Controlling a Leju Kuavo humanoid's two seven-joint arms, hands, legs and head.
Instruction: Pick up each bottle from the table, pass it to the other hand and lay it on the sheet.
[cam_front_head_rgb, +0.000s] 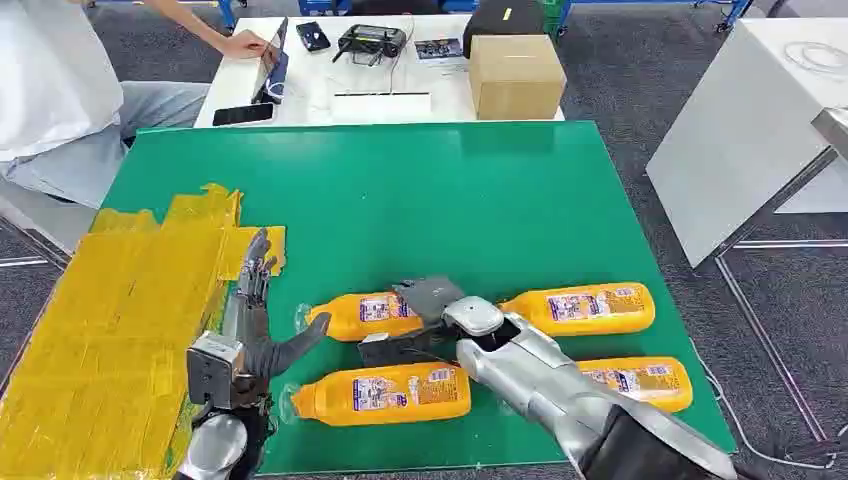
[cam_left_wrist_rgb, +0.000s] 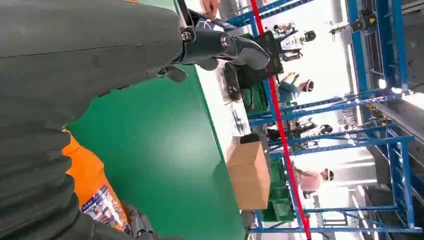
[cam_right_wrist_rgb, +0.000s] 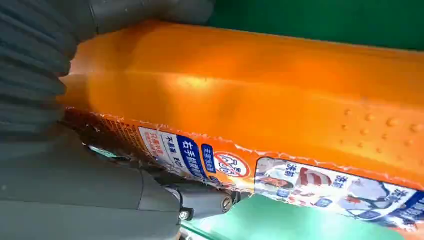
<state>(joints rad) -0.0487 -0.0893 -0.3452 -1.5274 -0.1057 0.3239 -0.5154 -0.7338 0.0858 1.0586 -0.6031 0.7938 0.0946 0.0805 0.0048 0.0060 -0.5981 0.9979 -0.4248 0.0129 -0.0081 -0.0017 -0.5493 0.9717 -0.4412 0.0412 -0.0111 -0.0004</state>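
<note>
Nothing has reached the yellow sheet (cam_front_head_rgb: 100, 330) yet, so by my reading the task is at its very start: all four bottles are on the green surface (cam_front_head_rgb: 400, 200) and each has yet to be lifted, passed over and laid down. At the left, the left hand (cam_front_head_rgb: 255, 320) waits at the sheet's edge with its fingers spread and nothing in it, thumb pointing toward the bottles. Just beside it lie the near-left bottle (cam_front_head_rgb: 385, 392) and, behind it, the far-left bottle (cam_front_head_rgb: 365, 313), both on their sides with caps toward the sheet. The right hand (cam_front_head_rgb: 425, 325) lies over the far-left bottle; the right wrist view shows its fingers against the orange body (cam_right_wrist_rgb: 260, 95), though whether they have closed on it I cannot tell. Further right are the far-right bottle (cam_front_head_rgb: 585, 307) and near-right bottle (cam_front_head_rgb: 645, 380). Each is an orange plastic bottle with a blue-and-white printed label.
</note>
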